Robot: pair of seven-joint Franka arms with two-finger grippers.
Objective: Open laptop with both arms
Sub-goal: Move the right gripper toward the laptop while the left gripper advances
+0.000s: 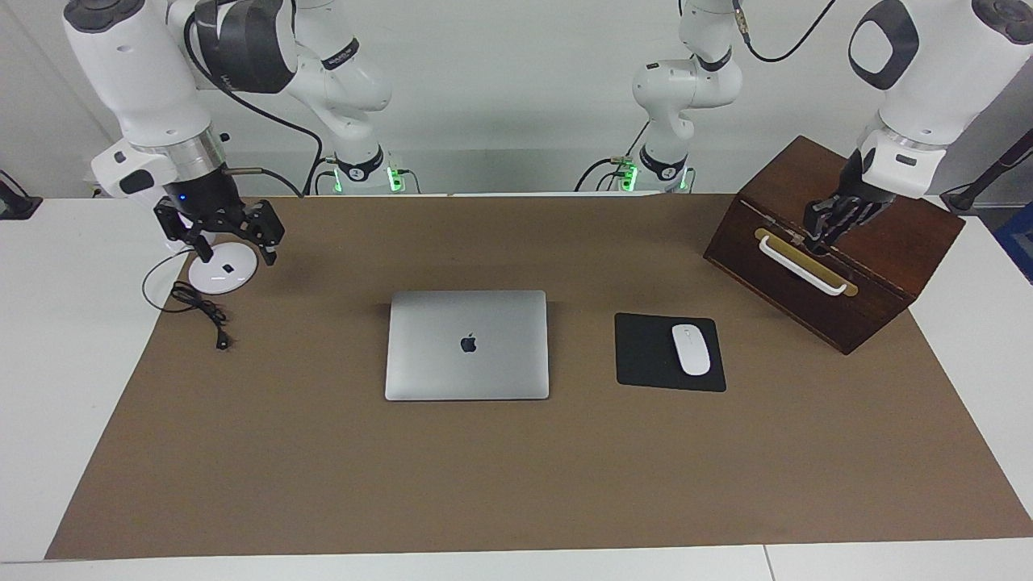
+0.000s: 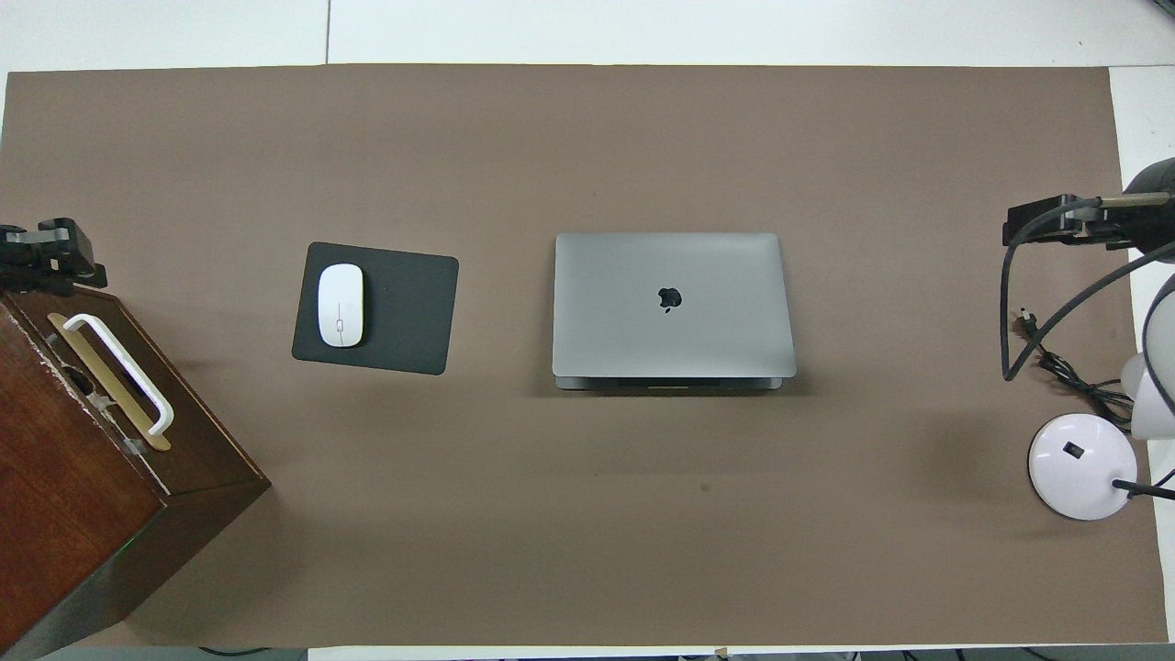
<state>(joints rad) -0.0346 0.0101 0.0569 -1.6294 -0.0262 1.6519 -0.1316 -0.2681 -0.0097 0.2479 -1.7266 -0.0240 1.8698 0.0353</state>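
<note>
Two white robot arms hang over the two ends of the brown table mat point(image 1: 516, 484). The right gripper point(image 1: 234, 242) is up in the air off to one side of the round white lamp base point(image 1: 223, 272), and its two black fingers stand wide apart with nothing between them. The left gripper point(image 1: 825, 224) is over the dark brown wooden box point(image 1: 880, 266), just above the box's white bar handle point(image 1: 803, 265); I cannot tell if its fingers are apart or together. The thin silver-grey metal laptop point(image 1: 467, 345) lies shut and flat on the mat, well apart from both grippers, about midway between them. A black square mouse pad point(image 1: 650, 353) with a small white mouse point(image 1: 691, 349) on it lies beside the laptop, toward the left gripper.
</note>
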